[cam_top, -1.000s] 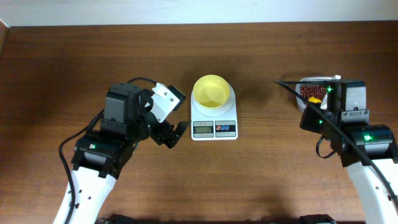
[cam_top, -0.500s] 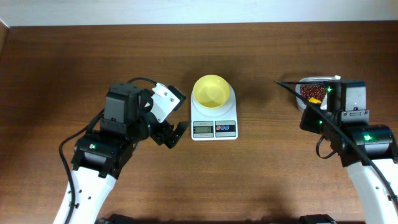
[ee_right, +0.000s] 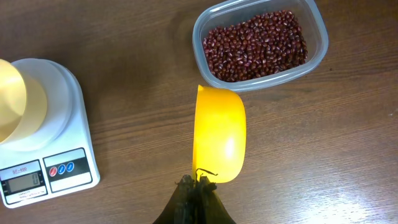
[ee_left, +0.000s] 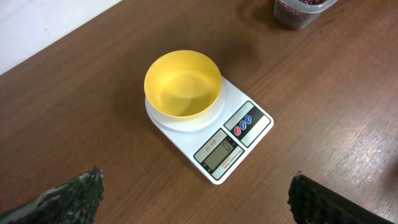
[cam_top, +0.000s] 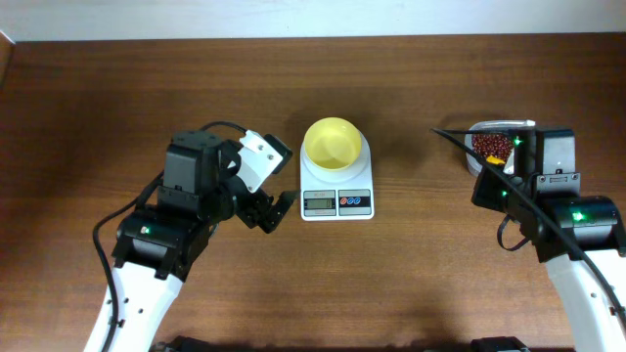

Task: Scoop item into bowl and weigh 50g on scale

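Now | beans [ee_right: 255,45] just beyond scoop [ee_right: 219,134] | scoop pinched in right fingers [ee_right: 198,198]

Dark brown wood-grain table [cam_top: 88,108] filling the overhead view, pale white strip [cam_top: 313,18] beyond its far edge at 12 o'clock, soft even light

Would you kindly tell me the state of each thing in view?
bowl: empty, on the scale
scale: carrying the bowl, display reading 0
beans: all in the clear tub
clear tub: open, holding beans
yellow scoop: held, no beans visible
left gripper: open, empty
right gripper: shut on the yellow scoop
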`<move>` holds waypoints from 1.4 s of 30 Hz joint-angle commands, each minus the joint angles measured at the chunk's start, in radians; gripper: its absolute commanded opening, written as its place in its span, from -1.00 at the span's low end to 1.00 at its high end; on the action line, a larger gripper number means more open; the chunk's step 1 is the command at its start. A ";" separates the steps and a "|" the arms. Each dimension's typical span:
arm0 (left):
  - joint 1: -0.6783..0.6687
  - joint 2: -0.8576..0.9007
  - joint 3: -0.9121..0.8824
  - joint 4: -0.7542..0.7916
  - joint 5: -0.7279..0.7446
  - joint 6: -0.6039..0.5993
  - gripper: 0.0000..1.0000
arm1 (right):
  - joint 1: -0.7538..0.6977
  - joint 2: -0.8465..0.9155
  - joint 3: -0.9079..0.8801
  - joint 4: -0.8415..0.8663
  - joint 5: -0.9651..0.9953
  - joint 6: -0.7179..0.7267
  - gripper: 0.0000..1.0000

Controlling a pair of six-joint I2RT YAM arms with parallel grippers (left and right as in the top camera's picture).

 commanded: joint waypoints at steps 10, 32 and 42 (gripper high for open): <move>0.003 -0.004 -0.004 0.002 0.018 0.016 0.97 | -0.001 -0.007 0.023 0.026 0.085 0.007 -0.92; 0.003 -0.004 -0.004 0.002 0.018 0.016 0.97 | -0.185 0.290 0.023 0.359 0.117 -0.296 -0.92; 0.003 -0.004 -0.004 0.002 0.018 0.016 0.97 | -0.186 0.418 0.023 0.468 0.106 -0.368 -0.92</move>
